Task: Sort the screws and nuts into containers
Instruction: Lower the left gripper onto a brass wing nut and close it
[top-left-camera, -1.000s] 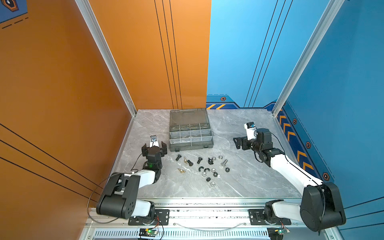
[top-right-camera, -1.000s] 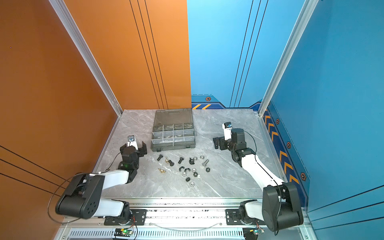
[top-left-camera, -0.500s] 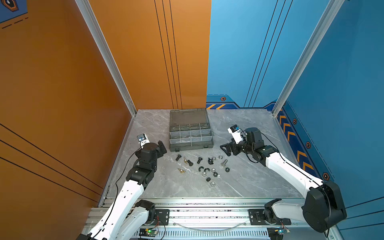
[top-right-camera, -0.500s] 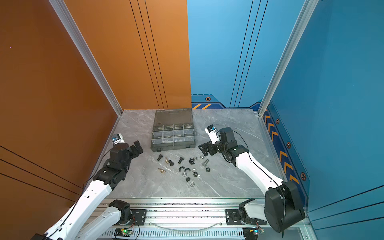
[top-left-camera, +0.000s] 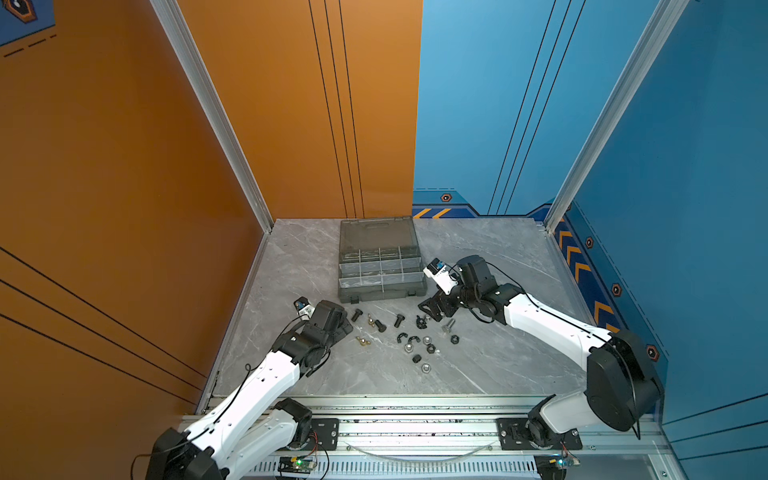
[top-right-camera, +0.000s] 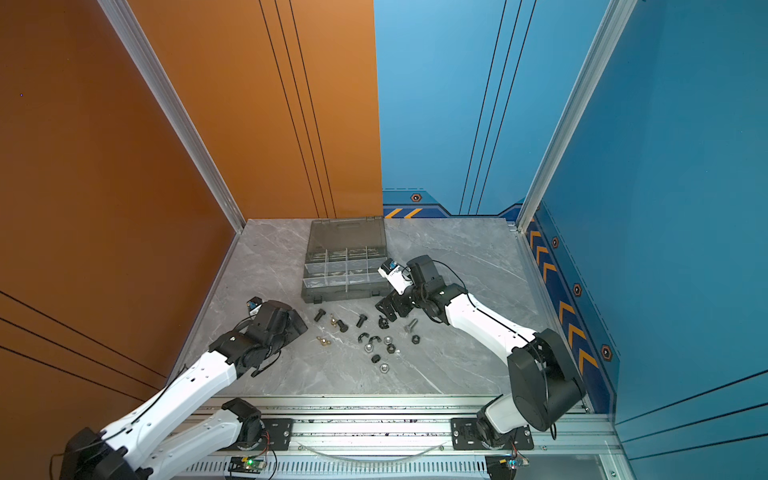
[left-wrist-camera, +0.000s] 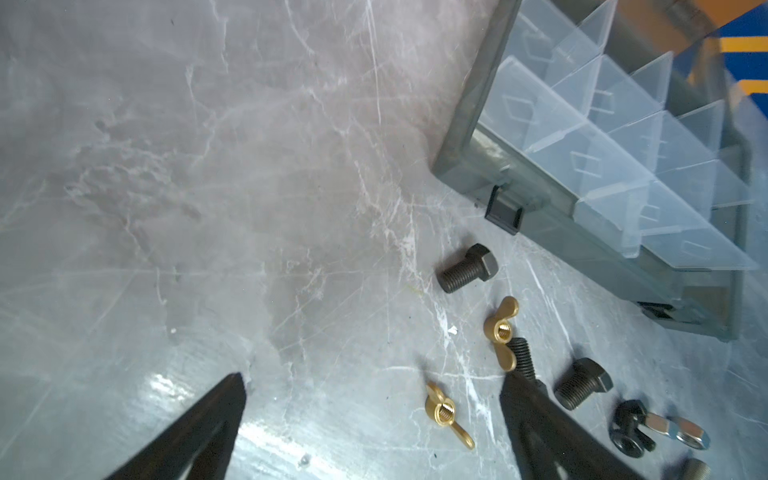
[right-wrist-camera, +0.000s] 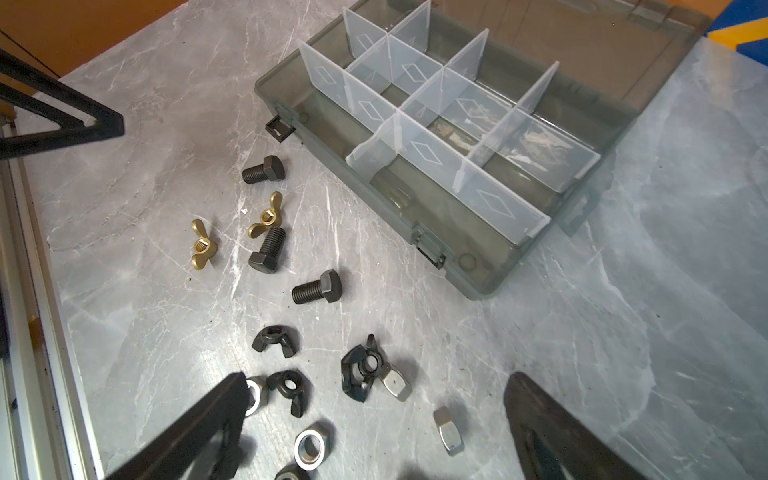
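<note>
Left wrist view: left gripper (left-wrist-camera: 372, 378) spread wide, empty, low over the table (left-wrist-camera: 187, 187). Close beside one finger (left-wrist-camera: 536, 411), inside the gap: a brass wing nut (left-wrist-camera: 448, 412), lying flat, wings set roughly across the closing line, so a squeeze probably meets the hub. Further out, past that finger: a second brass wing nut (left-wrist-camera: 500, 332), touching the threaded end of a black screw (left-wrist-camera: 521, 357).

Right wrist view: right gripper (right-wrist-camera: 376, 378) also spread wide and empty. Nearly centred in its gap: a black wing nut (right-wrist-camera: 360, 370), tipped up, touching a silver nut (right-wrist-camera: 395, 384). Likely to come up as a pair unless nudged apart.

In both top views: screws (top-left-camera: 399, 320) and nuts (top-left-camera: 420, 345) all loose on the table, just in front of the open case (top-left-camera: 382, 296). Left gripper nearer the brass pieces and the black screws. Right gripper nearer the black and silver nuts and the one silver screw (top-left-camera: 448, 326).

Screws: short, stubby, hex-headed, coarse-threaded, lying on their sides. Nuts: small hex rings in black and bright silver, plus winged ones in black and brass. Compartments (right-wrist-camera: 432, 153) nearest the pile look bare; the rest too glary to tell.
</note>
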